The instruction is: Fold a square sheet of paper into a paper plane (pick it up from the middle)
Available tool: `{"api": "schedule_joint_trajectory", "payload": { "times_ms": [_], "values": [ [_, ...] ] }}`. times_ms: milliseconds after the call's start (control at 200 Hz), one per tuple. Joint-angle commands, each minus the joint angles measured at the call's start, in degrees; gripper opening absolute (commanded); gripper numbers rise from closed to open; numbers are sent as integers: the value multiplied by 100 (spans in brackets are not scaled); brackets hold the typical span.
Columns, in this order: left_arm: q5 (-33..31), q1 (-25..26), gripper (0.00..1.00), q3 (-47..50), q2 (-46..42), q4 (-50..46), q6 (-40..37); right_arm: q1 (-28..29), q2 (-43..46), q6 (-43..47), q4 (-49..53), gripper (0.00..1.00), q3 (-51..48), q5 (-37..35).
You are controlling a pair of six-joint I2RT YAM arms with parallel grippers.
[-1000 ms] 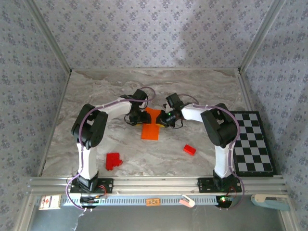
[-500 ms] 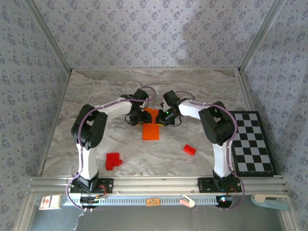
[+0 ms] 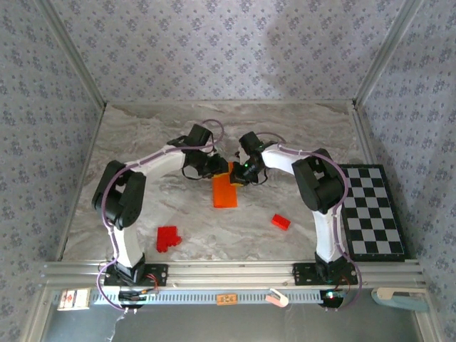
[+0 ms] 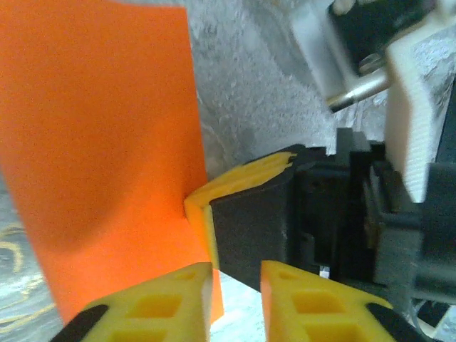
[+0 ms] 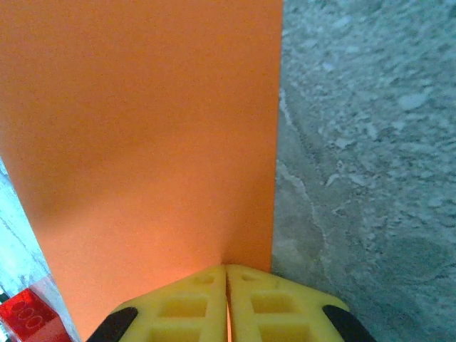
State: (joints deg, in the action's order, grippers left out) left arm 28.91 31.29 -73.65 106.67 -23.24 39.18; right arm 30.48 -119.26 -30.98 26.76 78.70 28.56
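Your right gripper (image 5: 226,269) was clenched on the paper (image 3: 225,194), which sat at the centre of the top view, just below both grippers. The jaws of your left gripper (image 4: 236,267) stood narrowly apart (paper edge at the gap); whether they gripped it, I could not tell.

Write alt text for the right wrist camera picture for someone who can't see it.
The right gripper is shut on the edge of an orange paper sheet that covers the left and middle of the picture. Grey marbled table shows at right, and the corner of a red block at bottom left.
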Motion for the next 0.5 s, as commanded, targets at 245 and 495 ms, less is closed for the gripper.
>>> {"api": "schedule_joint_trajectory", "payload": {
  "times_ms": [245, 495],
  "values": [
    [87, -11, 14, 86, 521, -166, -57, 28, -633, 110, 723, 10, -153, -929],
    [-277, -48, 14, 118, 682, -497, -178, 36, -739, 33, 995, 9, -75, -1138]
  ]
}}
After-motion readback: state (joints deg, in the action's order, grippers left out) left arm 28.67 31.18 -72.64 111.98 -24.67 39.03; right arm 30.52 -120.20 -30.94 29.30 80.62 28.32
